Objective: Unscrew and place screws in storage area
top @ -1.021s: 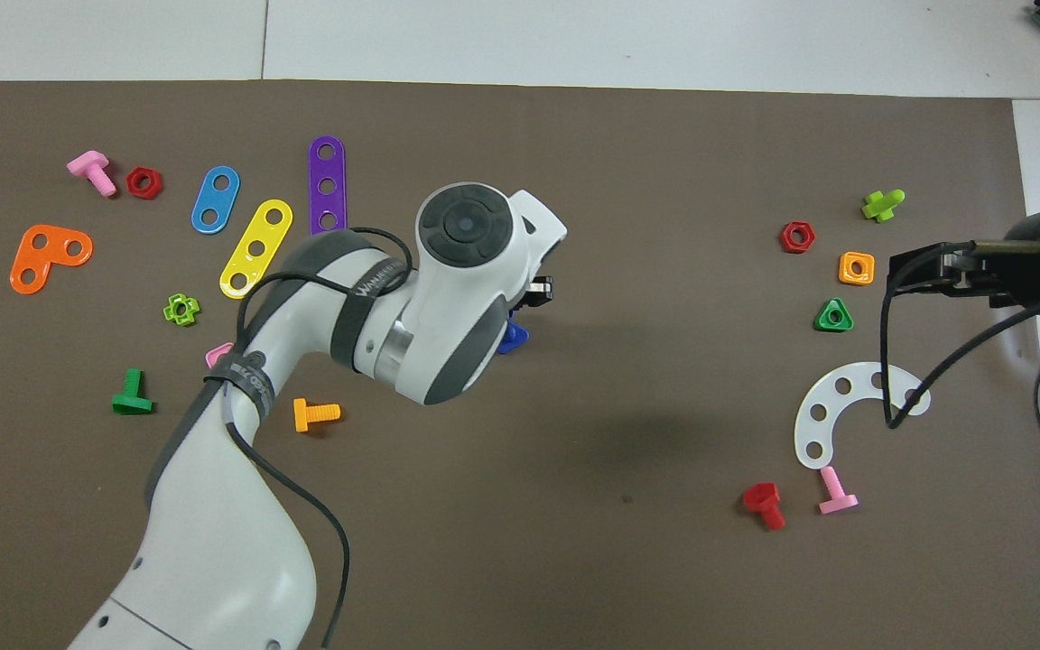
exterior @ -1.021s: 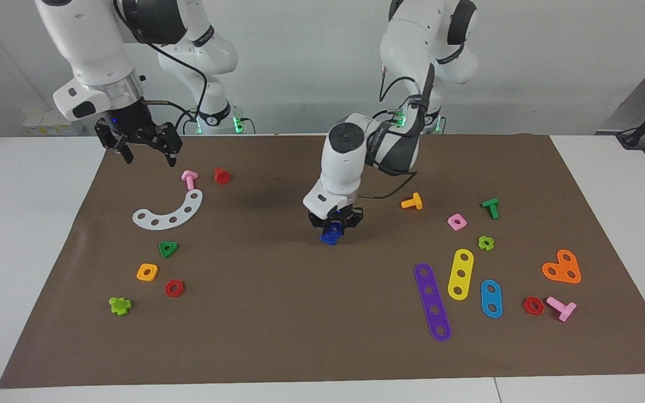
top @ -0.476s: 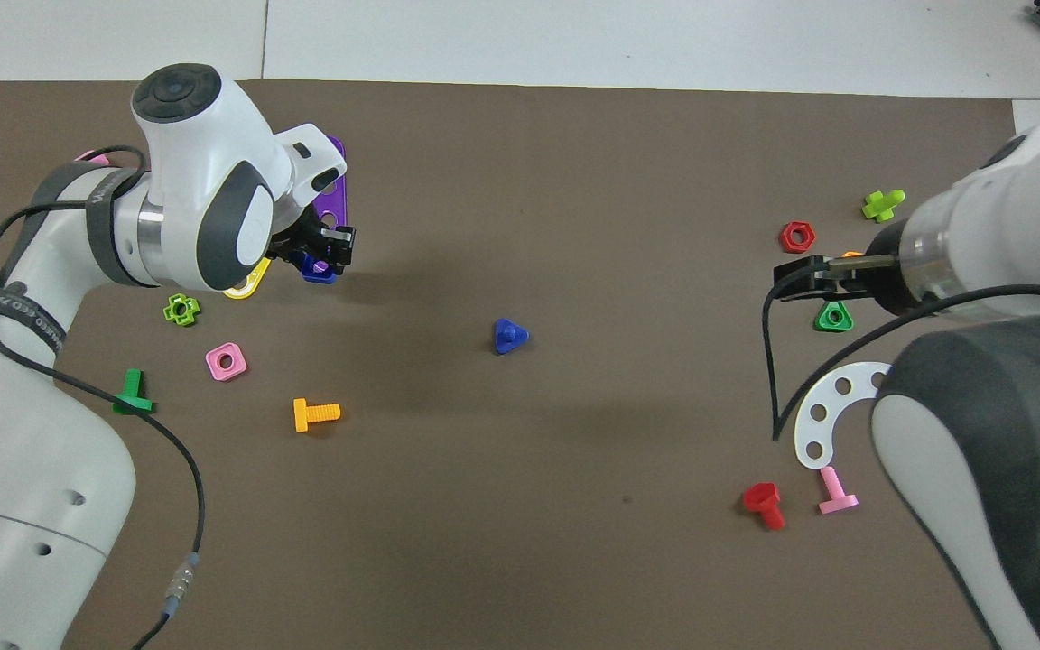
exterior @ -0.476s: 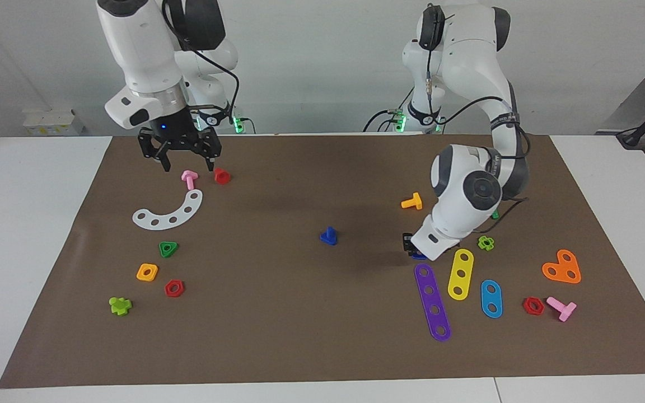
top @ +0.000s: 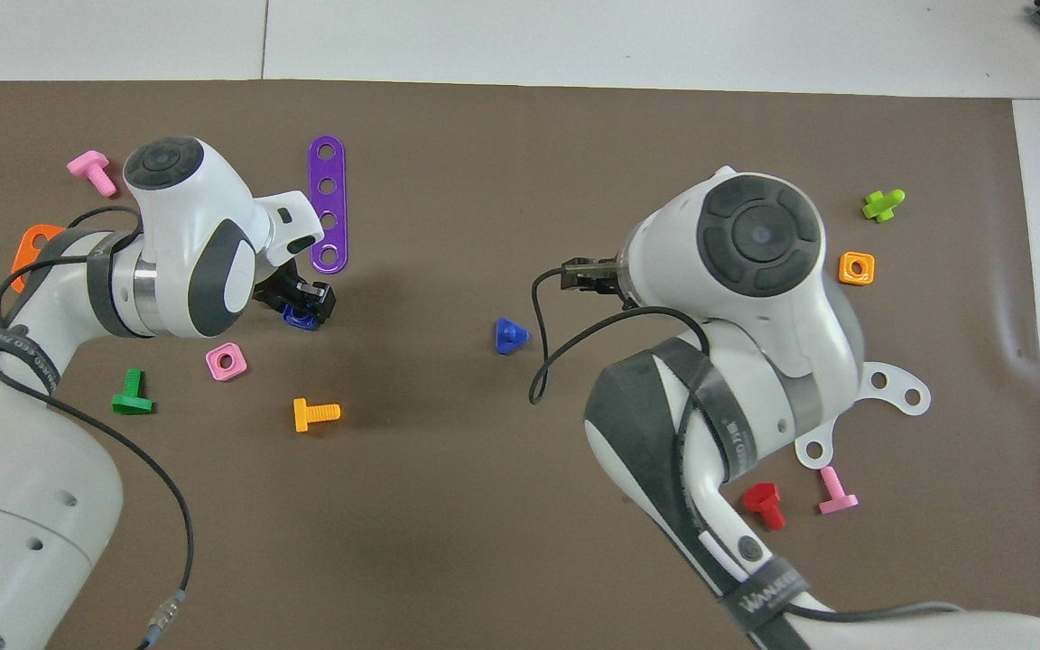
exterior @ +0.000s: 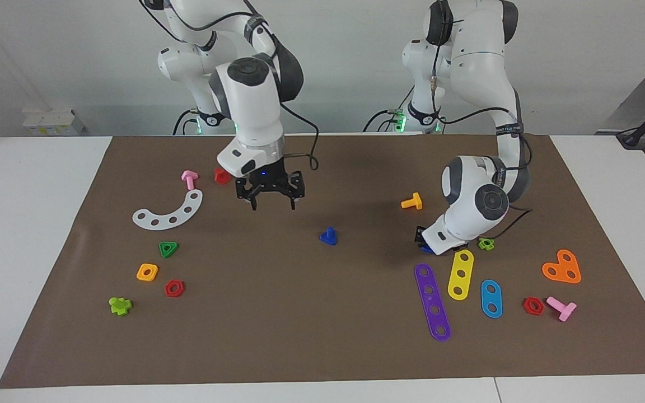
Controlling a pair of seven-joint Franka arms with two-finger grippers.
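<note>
A dark-blue screw point(exterior: 328, 237) stands on its flat head, shaft up, on the bare brown mat point(exterior: 300, 313) near the table's middle; it also shows in the overhead view point(top: 509, 335). My left gripper point(exterior: 423, 243) is low at the mat near the purple strip point(exterior: 432, 302), opening to release a dark-blue square nut point(top: 301, 317). My right gripper point(exterior: 271, 202) is open and empty, up in the air over the mat between a red screw point(exterior: 221, 176) and the blue screw. In the overhead view its wrist hides most of it.
Toward the right arm's end lie a white curved plate point(exterior: 171, 212), a pink screw point(exterior: 189, 179), and green, orange and red nuts. Toward the left arm's end lie an orange screw point(exterior: 412, 201), yellow and blue strips, an orange heart plate point(exterior: 562, 266) and more small parts.
My left gripper left the blue screw standing mid-mat and carried the blue nut toward the purple strip, then slightly nearer the robots. My right arm swung toward the middle.
</note>
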